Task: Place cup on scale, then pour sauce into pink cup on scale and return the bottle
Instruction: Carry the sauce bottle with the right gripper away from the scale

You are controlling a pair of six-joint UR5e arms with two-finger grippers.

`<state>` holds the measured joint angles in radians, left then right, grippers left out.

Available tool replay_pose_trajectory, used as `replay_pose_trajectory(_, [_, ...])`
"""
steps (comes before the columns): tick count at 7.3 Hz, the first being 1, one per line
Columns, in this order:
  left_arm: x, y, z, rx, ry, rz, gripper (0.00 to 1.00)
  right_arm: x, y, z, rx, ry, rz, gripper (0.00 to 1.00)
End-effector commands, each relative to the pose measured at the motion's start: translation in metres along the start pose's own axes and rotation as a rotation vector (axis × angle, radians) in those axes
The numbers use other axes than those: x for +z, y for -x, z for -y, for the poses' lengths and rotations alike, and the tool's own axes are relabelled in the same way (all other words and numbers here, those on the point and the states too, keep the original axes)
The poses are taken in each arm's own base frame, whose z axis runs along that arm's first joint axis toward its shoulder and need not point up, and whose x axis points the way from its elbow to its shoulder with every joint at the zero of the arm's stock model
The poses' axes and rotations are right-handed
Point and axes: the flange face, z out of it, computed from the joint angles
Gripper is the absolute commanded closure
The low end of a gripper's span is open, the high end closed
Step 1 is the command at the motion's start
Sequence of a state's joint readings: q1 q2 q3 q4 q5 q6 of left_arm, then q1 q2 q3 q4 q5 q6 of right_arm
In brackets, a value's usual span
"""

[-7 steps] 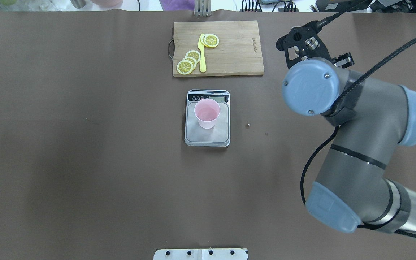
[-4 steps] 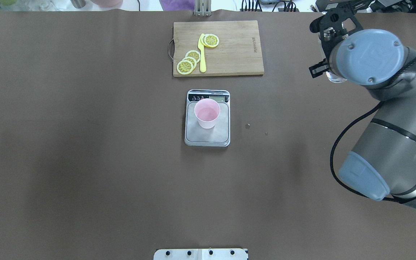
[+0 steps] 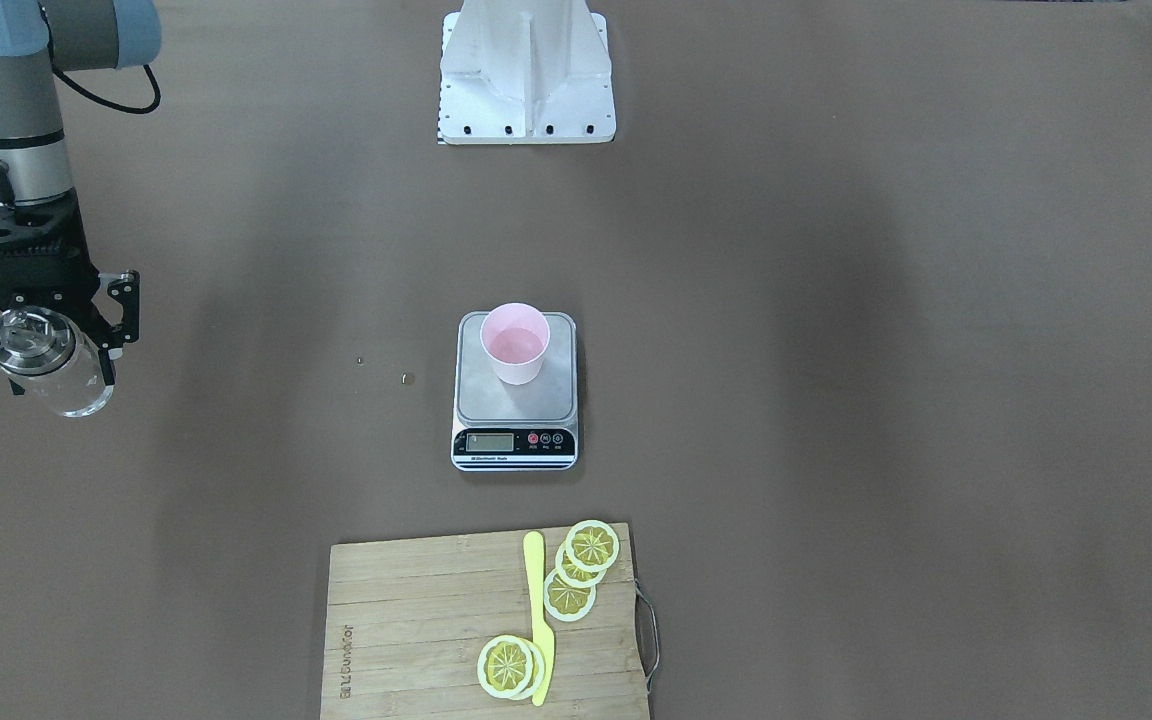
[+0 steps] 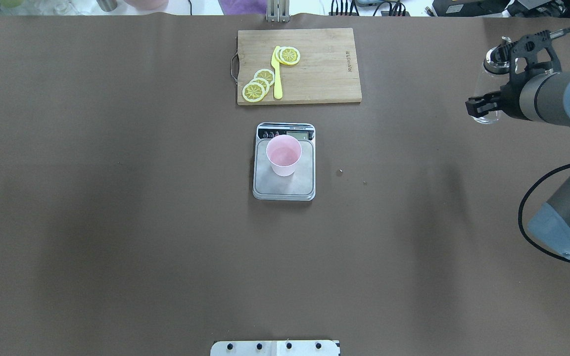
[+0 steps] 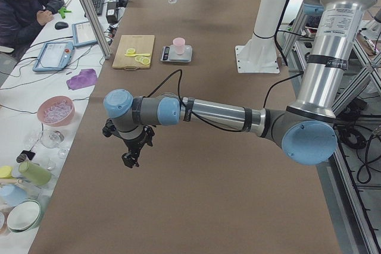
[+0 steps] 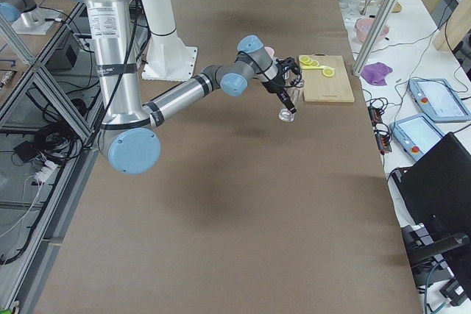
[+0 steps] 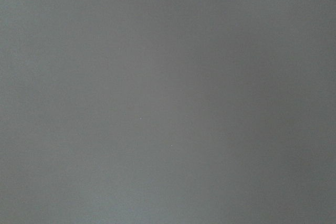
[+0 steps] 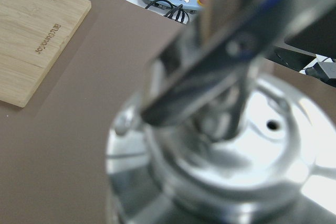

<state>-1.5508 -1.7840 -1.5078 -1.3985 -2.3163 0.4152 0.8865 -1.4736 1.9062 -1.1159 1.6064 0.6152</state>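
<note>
- The bottle (image 3: 71,388), clear with a silver pourer cap, hangs roughly upright, cap up, over the robot's right part of the table (image 3: 836,400), well apart from the scale.
- The right hand (image 3: 36,332) reaches down from above and is clenched on the bottle's clear body below its cap, a finger on either side. Only the bottle's base shows below the fingers.
- Whether the bottle's base touches the table cannot be told from these views.
- The step in hand is judged to be the return of the bottle. It should go down straight and slowly, kept upright so the spout drips nothing, and the fingers should part only once the base rests flat.
- After release, a straight lift clear of the cap would avoid tipping the bottle.
- The pink cup (image 3: 514,345) stands upright about the middle of the scale (image 3: 516,408); what it holds cannot be made out.
- The left hand (image 5: 132,157) hovers over bare table, far from the rest; whether it is clenched cannot be told.
- A cutting board (image 3: 406,620) with lemon slices (image 3: 592,546) lies on the side of the scale away from the robot.
</note>
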Motion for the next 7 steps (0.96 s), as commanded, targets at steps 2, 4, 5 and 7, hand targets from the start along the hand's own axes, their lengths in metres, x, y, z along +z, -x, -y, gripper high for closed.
replay_pose_trajectory(2, [-0.001, -0.001, 0.0, 0.002, -0.001, 0.001, 0.02, 0.043, -0.043, -0.028, 0.072, -0.058, 0.056, 1.0])
replay_pose_trajectory(4, [-0.002, -0.002, 0.001, 0.005, -0.005, 0.002, 0.02, 0.068, -0.055, -0.047, 0.138, -0.095, 0.094, 1.0])
replay_pose_trajectory(5, [-0.002, -0.002, 0.001, 0.005, -0.005, 0.002, 0.02, 0.083, -0.064, -0.059, 0.16, -0.118, 0.117, 1.0])
replay_pose_trajectory(7, [-0.002, -0.002, 0.001, 0.005, -0.005, 0.002, 0.02, 0.09, -0.061, -0.066, 0.243, -0.083, 0.177, 1.0])
